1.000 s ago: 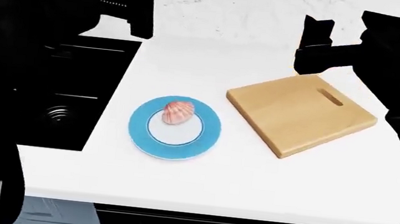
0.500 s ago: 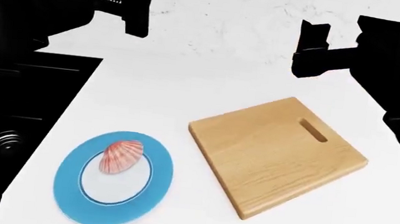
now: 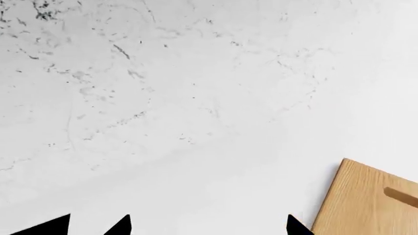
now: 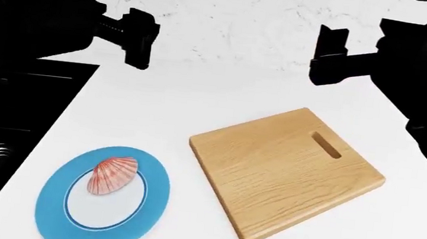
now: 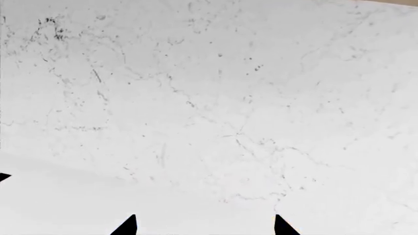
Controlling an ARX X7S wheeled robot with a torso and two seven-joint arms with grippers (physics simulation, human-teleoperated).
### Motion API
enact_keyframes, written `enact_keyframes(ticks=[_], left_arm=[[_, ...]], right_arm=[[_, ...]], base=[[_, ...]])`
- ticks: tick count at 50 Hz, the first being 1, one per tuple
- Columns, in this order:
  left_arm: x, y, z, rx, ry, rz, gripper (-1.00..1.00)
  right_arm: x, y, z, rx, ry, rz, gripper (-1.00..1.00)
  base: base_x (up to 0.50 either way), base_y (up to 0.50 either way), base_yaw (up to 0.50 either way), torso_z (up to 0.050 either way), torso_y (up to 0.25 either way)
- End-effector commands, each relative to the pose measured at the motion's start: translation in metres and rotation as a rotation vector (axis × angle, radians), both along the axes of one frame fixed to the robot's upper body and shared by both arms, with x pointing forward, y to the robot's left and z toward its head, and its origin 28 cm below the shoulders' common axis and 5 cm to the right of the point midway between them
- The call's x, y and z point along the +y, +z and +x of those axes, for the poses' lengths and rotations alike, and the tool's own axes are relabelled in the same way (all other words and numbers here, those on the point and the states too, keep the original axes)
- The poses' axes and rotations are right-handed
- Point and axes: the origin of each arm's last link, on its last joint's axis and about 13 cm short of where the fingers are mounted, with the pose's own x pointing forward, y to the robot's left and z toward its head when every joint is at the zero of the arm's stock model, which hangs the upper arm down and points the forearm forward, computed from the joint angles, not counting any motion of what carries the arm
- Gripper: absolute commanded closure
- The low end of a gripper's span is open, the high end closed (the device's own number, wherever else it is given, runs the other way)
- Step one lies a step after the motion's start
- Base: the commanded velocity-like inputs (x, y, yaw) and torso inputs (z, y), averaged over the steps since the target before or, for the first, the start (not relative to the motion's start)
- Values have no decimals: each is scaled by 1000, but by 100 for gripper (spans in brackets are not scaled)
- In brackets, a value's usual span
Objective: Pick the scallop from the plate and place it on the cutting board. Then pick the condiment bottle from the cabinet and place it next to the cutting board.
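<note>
The pink-orange ribbed scallop (image 4: 112, 175) lies on the white centre of the blue-rimmed plate (image 4: 157, 188), at the near left of the white counter. To its right lies the wooden cutting board (image 4: 283, 174), with its handle slot toward the far right; one corner of the cutting board (image 3: 372, 200) also shows in the left wrist view. My left gripper (image 4: 139, 37) (image 3: 209, 227) hovers open, high above the counter behind the plate. My right gripper (image 4: 330, 54) (image 5: 203, 226) hovers open above the board's far edge. Both face the wall and hold nothing. The condiment bottle and the cabinet are out of view.
A white marbled wall (image 4: 240, 15) rises behind the counter (image 4: 224, 97). A dark sink (image 4: 5, 133) borders the counter on the left, close to the plate. The counter runs on past the board to the right.
The head view has moved in toward the counter. The plate and the board now look larger and lower in the picture. The left gripper has dropped slightly, and both grippers stay open.
</note>
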Motion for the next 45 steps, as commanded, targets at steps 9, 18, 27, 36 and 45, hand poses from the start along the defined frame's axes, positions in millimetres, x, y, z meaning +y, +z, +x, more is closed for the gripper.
enact_keyframes(ticks=[9,18,27,36,45], left_arm=[[22,-25,-31,276,-191,136,-100],[28,-18,-43,363,-181,211,-100],[34,-17,-57,455,-185,275,-100],[36,-23,-66,518,-206,318,-100],[35,-28,-63,523,-193,324,-100]], right_arm=[[2,0,2,10,8,-19,-100],[2,-1,2,12,6,-23,-100],[3,1,1,11,5,-31,-100],[2,2,1,9,0,-31,-100],[2,3,1,6,4,-33,-100]], base=[[0,0,0,0,0],[0,0,0,0,0],[0,0,0,0,0],[0,0,0,0,0],[0,0,0,0,0]])
